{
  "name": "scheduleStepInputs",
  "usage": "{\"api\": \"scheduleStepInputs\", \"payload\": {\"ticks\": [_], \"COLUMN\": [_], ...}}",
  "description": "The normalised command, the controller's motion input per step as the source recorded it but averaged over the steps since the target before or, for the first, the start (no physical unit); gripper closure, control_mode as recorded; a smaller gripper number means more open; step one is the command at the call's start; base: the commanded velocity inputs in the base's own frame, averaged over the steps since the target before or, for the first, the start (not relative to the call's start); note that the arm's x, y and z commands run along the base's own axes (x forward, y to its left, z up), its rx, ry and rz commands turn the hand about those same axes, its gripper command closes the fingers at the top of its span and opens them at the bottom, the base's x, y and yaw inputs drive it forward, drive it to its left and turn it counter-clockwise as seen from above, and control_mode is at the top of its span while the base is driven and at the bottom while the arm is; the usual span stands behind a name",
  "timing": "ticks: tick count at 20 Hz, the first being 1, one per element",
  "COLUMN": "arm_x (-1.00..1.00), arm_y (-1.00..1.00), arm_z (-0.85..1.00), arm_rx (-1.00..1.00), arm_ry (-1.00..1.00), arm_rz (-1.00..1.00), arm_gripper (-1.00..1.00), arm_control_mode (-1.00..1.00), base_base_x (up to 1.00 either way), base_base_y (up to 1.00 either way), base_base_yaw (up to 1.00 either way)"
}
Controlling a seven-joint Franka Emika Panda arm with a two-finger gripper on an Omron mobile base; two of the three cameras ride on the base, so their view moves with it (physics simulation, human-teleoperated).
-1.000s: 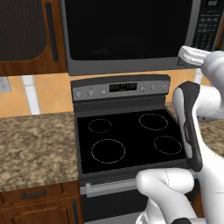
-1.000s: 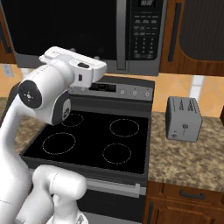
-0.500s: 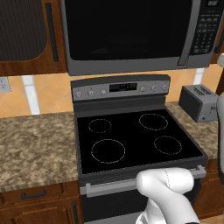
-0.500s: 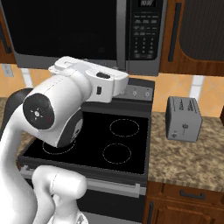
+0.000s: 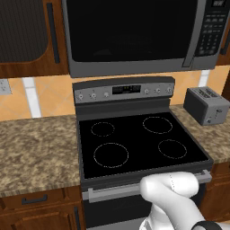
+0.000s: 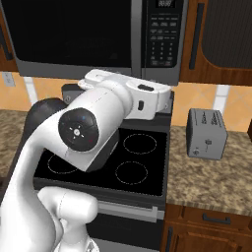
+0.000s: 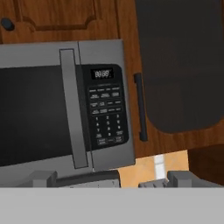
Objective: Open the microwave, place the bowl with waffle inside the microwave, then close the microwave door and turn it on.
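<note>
The microwave (image 5: 130,36) hangs above the stove with its microwave door (image 7: 35,113) shut. In the hand view the door's vertical grey handle (image 7: 72,109) stands just left of the button panel (image 7: 105,111). My gripper (image 7: 114,179) is open with nothing between its fingertips, and it faces the microwave's right half from a distance. In the right base view my raised arm (image 6: 93,128) rises in the foreground, its wrist (image 6: 147,96) below the button panel (image 6: 163,34). The bowl and the waffle are out of view.
A black stove top (image 5: 139,143) lies below the microwave, with granite counter (image 5: 36,148) on both sides. A grey toaster (image 6: 206,133) stands on the right counter. Wooden cabinets with dark panes (image 7: 175,65) flank the microwave.
The arm has swung out of the left base view's right side. In the right base view it has come nearer and its hand has moved right, below the button panel.
</note>
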Motion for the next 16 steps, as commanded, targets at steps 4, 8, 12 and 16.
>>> {"api": "scheduleStepInputs", "payload": {"ticks": [4,8,12,16], "arm_x": [0.16,0.28,0.50,0.63], "arm_y": [-0.06,0.00,0.00,0.00], "arm_z": [-0.23,-0.22,-0.08,-0.04], "arm_rx": [0.00,0.00,0.00,0.00], "arm_ry": [0.00,0.00,0.02,0.04], "arm_rz": [0.03,0.03,0.11,0.13], "arm_gripper": [-1.00,-1.00,-1.00,-1.00], "arm_control_mode": [-1.00,-1.00,-1.00,-1.00], "base_base_x": [0.00,0.00,0.00,0.00], "base_base_y": [0.00,0.00,0.00,0.00], "base_base_yaw": [0.00,0.00,0.00,0.00]}}
